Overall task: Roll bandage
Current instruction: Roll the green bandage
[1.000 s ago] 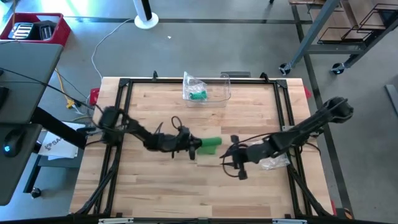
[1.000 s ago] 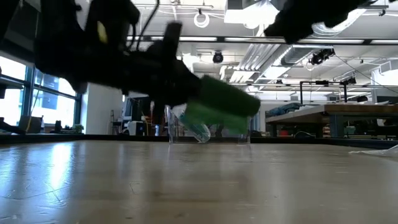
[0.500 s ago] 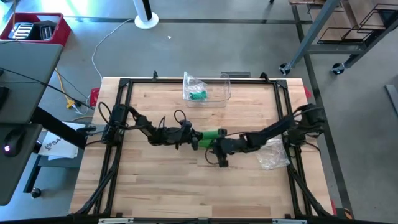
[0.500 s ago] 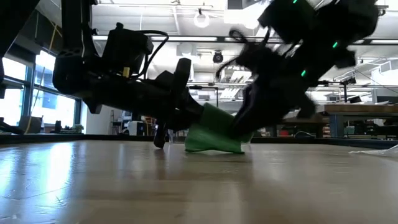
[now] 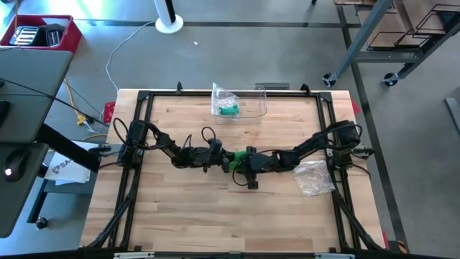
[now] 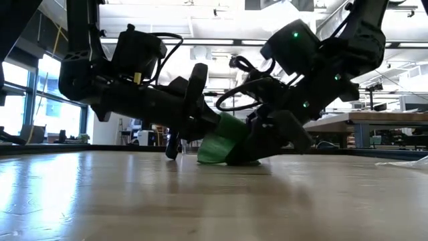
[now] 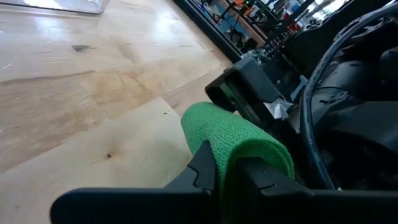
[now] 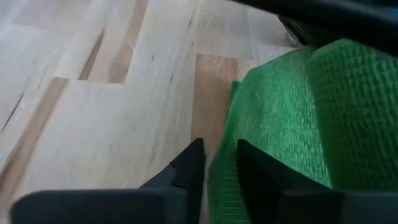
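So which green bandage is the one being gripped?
The bandage at mid-table, between the left gripper and right gripper; the other lies bagged in the clear bin.

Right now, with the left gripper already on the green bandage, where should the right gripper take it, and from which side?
Probably the free end opposite the left gripper. The green bandage slopes from those fingers down to the table, so its low end is the exposed part. Come in from the right arm's side, straddling the edge; the right gripper looks lined up there already.

A green bandage of woven, open-mesh cloth (image 8: 292,118) is seen, matt and rough in texture. The pale wooden table top (image 7: 74,99) is smooth, with a soft sheen. The black plastic gripper fingers (image 7: 208,165) appear matt.
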